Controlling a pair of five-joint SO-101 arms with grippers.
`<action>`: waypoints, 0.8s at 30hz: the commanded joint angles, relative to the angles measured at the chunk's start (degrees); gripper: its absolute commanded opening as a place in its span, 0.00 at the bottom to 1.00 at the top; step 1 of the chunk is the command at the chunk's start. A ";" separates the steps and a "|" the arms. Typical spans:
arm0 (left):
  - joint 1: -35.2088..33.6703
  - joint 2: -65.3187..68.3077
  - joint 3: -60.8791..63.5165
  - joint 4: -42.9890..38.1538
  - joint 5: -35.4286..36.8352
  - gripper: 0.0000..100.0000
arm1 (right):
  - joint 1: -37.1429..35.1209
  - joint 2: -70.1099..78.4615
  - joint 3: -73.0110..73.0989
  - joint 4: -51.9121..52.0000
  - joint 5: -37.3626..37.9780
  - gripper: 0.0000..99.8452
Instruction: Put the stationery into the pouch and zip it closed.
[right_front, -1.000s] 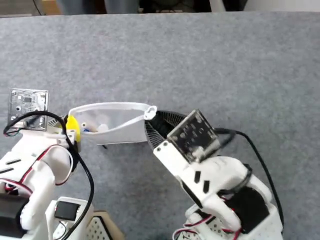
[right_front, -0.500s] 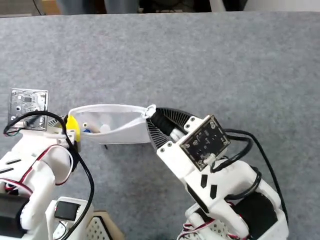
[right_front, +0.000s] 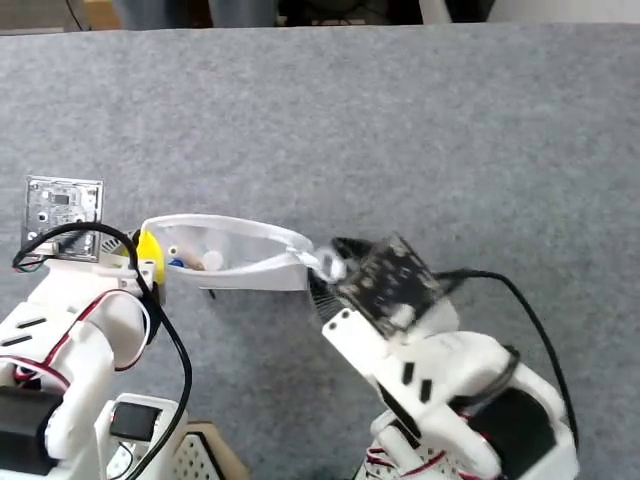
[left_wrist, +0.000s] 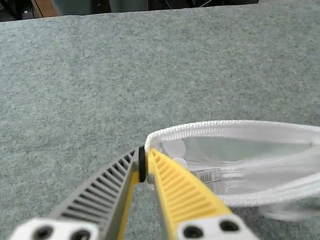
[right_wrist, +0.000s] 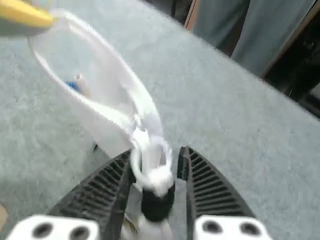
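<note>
The white pouch lies on the grey table, near the front edge, between the two arms; its mouth is open wide, so the zip is not closed; the stationery is inside it, down at the end by the left arm; from above you can see a bit of blue and some small white pieces, but they are too small to name; in the left wrist view one piece inside has a little printed label on it; the left gripper has one grey finger and one yellow finger, and they are pinched tight on the very end of the pouch, right at its corner; the right gripper is at the other end of the pouch; its two black fingers stand open on both sides of the white zip ring, which sits right between them; that end of the pouch is lifted a little off the table; the picture there is blurry.
</note>
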 joint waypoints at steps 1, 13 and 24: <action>0.75 2.02 5.85 0.53 -0.26 0.03 | -0.53 0.04 3.21 -1.93 -0.26 0.09; 0.66 2.02 5.76 0.53 -0.18 0.03 | -0.44 0.04 17.98 -5.63 -0.70 0.15; 0.66 2.02 5.76 0.53 -0.26 0.03 | 8.00 -0.40 18.95 -8.00 -0.62 0.15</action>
